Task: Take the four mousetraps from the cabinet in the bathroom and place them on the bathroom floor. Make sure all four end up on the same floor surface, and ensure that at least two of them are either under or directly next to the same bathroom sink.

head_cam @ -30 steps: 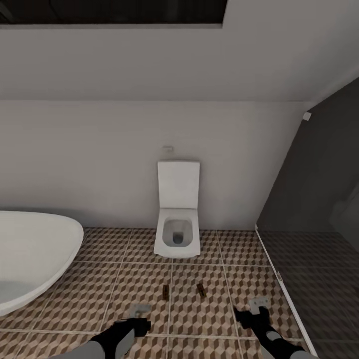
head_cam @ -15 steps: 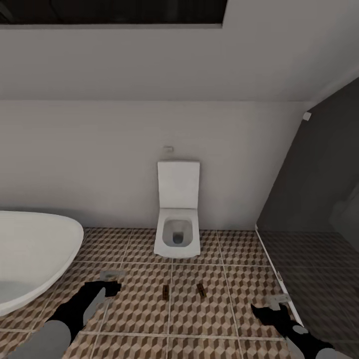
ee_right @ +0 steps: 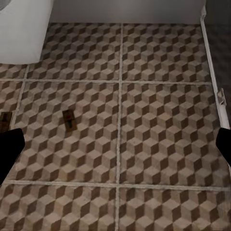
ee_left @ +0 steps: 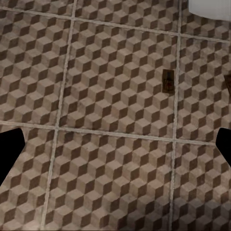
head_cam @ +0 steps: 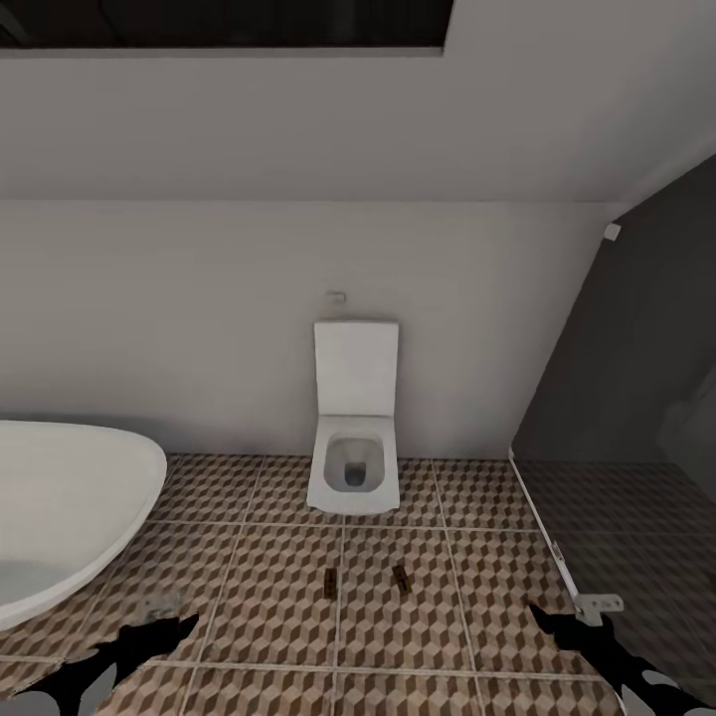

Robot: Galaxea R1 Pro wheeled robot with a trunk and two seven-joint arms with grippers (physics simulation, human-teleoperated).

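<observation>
I observed the bathroom floor (head_cam: 398, 636), cube-patterned brown and beige tile. The white oval bathtub (head_cam: 60, 507) sat at 9 o'clock, the white square toilet (head_cam: 353, 467) at 12. My left gripper (head_cam: 164, 612) and right gripper (head_cam: 587, 609) were both spread and empty. Two small brown wooden mousetraps (head_cam: 330, 584) (head_cam: 401, 579) lay side by side on the floor before the toilet.
</observation>
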